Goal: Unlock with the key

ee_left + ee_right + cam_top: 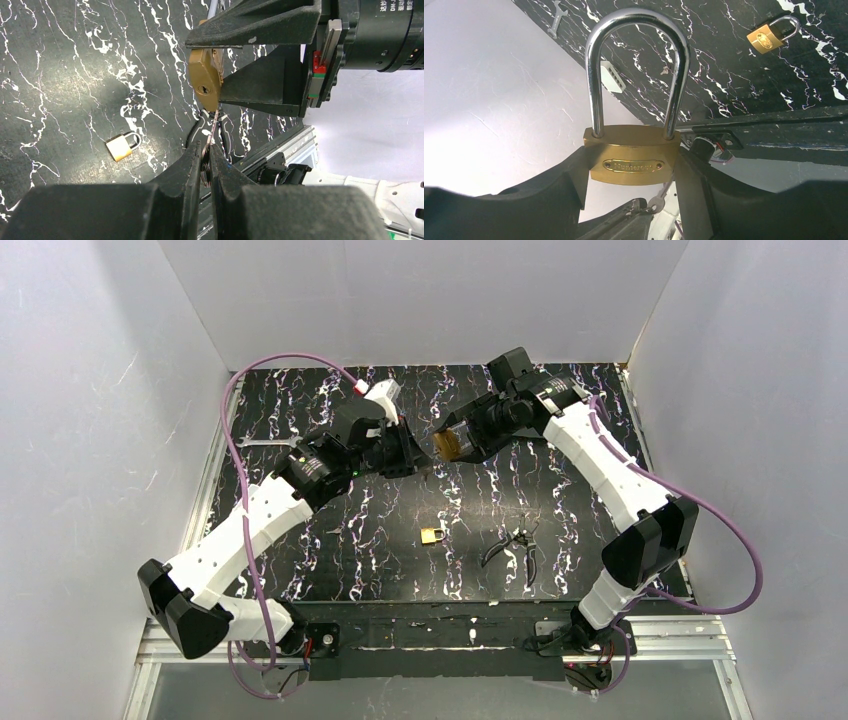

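The left hand (207, 152) pinches the key (213, 131), its blade aimed at the keyhole (203, 90) just ahead in the large padlock (204, 67), whose body the right hand (470, 435) grips.

Your right gripper (632, 167) is clamping a large brass padlock (632, 162) by its sides. Its chrome shackle (636, 15) is standing upright, both legs seated in the body. A small metal key (656, 202) is showing just beneath it. On the black marbled table (724, 65), a smaller brass padlock (766, 39) and a wrench (556, 17) are lying well apart.
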